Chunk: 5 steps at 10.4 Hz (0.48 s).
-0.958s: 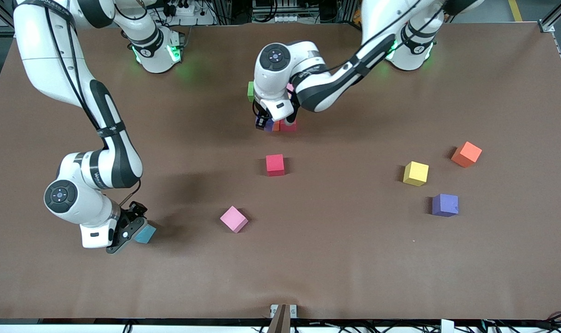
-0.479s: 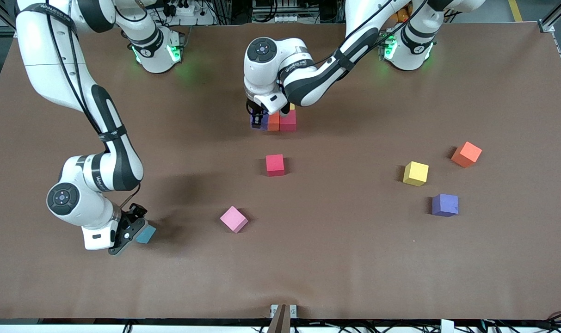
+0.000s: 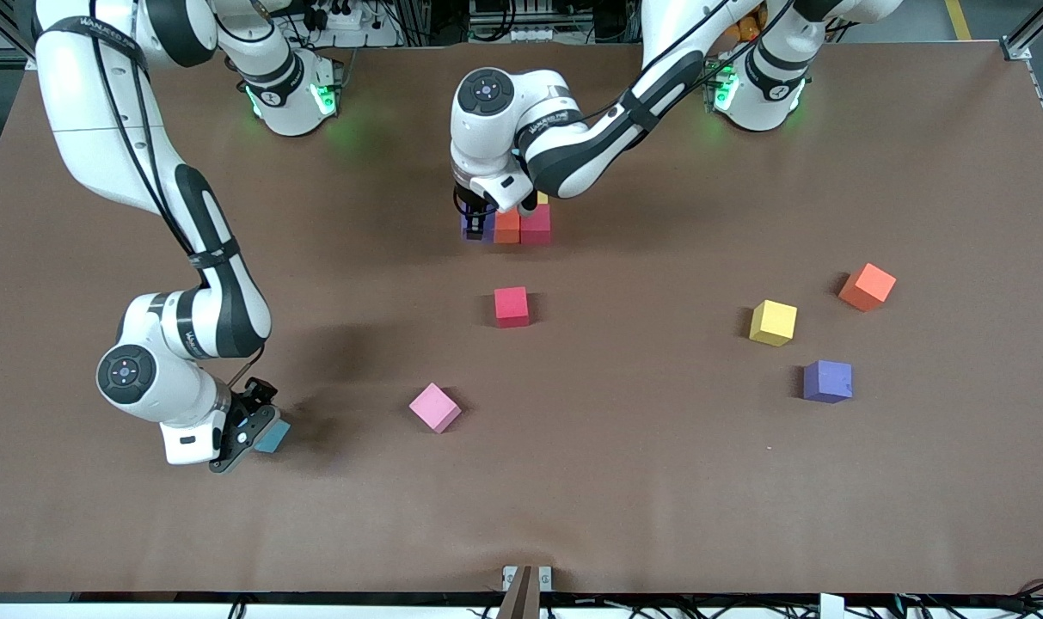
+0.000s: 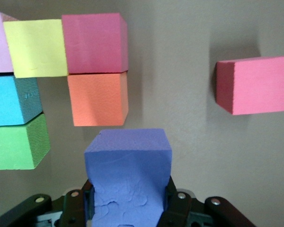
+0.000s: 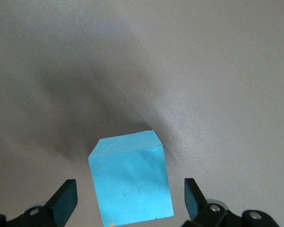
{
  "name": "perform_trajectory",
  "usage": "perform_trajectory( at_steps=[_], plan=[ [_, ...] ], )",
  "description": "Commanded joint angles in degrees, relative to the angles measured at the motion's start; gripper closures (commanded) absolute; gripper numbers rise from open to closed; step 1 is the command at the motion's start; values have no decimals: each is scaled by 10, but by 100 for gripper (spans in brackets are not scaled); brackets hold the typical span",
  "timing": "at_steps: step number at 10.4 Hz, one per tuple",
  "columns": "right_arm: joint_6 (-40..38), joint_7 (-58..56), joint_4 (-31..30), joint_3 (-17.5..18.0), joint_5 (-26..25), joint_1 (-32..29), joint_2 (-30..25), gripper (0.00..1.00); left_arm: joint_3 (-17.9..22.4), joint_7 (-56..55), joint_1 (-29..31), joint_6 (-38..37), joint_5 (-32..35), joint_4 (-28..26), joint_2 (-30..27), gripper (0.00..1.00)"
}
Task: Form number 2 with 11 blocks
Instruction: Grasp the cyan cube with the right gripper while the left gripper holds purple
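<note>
A purple block is gripped in the left end effector and is held at the end of a row beside an orange block and a dark pink block, near the middle of the counter's edge along the robot bases; over the last second it has been carried a little toward the right arm's end of the counter. The unfinished number 2 is seen in the left wrist view, with yellow, light blue and green cubes adjoining. The right end effector is held wide open around a light blue block near the right arm's end, slightly shifted since. The loose red block, pink block, yellow, orange and purple cubes are left unmoved.
</note>
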Motion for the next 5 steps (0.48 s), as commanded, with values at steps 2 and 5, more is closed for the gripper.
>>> perform_trajectory(
  at_steps=[2,5],
  plan=[
    [-3,-13,18,9,7,-8,12,0,4,-79,-15,-2,5,17,14,100],
    [-3,-13,18,9,7,-6,15,0,5,-79,-28,-1,6,30,31,100]
  ],
)
